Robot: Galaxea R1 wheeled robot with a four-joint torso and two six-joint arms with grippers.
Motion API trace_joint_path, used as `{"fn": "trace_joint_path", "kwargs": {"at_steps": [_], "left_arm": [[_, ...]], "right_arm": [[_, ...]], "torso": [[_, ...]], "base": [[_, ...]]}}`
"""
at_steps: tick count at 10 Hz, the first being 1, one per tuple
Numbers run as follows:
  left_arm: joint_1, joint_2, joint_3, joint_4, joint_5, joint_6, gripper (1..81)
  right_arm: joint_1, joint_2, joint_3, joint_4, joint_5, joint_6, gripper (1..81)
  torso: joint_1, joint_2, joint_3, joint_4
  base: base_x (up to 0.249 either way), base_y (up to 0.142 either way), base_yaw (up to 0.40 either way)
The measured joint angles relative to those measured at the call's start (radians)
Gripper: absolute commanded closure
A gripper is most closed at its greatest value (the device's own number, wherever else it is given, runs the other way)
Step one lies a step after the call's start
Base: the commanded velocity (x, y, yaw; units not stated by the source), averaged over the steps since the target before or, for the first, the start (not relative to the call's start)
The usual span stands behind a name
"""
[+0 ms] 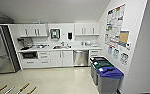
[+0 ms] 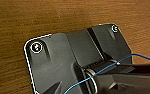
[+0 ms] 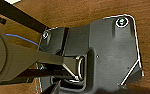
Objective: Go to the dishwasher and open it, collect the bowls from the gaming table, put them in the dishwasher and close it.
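I'm facing the kitchenette from across the floor, and the dishwasher sits shut under the counter, right of the white cabinets and left of the bins. I judge a straight, centred approach best, keeping clear of those bins. Whether either gripper's jaws are spread, I cannot tell.
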Motion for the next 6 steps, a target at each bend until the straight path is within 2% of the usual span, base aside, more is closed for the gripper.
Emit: {"fn": "trace_joint_path", "kwargs": {"at_steps": [6], "left_arm": [[0.0, 0.0, 0.0, 0.0, 0.0, 0.0, 1.0]], "right_arm": [[0.003, 0.004, 0.0, 0.0, -0.002, 0.0, 1.0]], "torso": [[0.0, 0.0, 0.0, 0.0]], "base": [[0.261, 0.0, 0.0]]}}
